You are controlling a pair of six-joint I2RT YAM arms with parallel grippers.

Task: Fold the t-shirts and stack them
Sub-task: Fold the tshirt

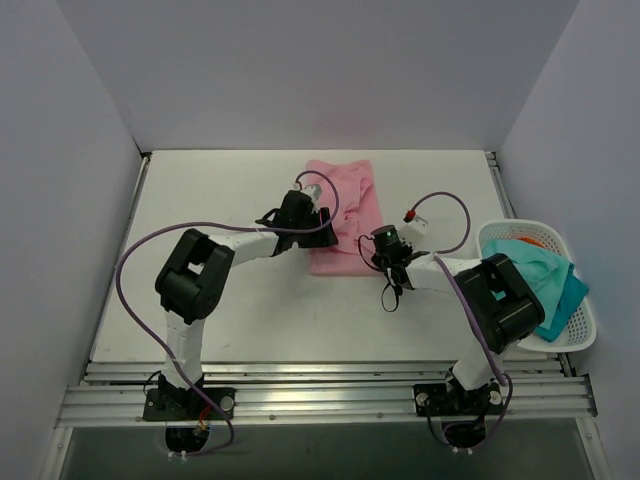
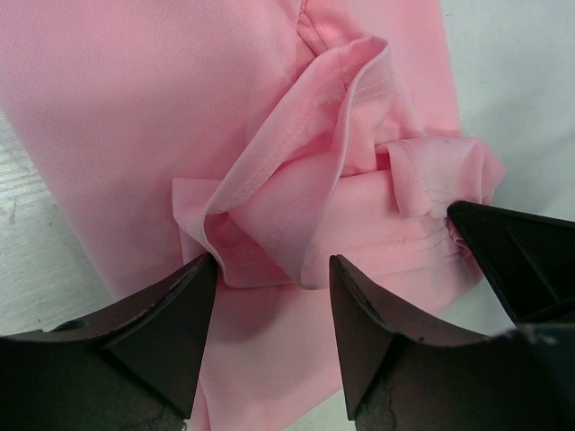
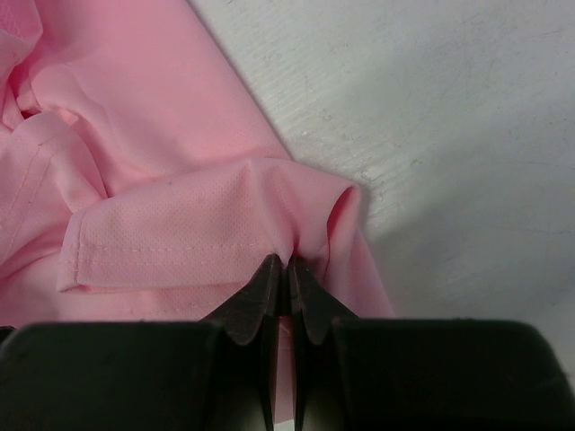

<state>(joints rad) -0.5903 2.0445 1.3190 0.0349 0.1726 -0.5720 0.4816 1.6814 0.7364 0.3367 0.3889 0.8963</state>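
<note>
Top external view: your two arms meet at the near end of the pink t-shirt (image 1: 345, 195), which lies partly folded on the far middle of the table (image 1: 220, 300).

Your right gripper (image 3: 287, 266) is pinched closed on a hemmed fold at the shirt's edge, just beside bare tabletop. Your left gripper (image 2: 269, 265) has its jaws parted, with a bunched, hemmed ruffle of the shirt lying between them, unclamped. A white basket (image 1: 585, 325) at the table's right edge holds teal cloth (image 1: 540, 270), well apart from the pink shirt.
</note>
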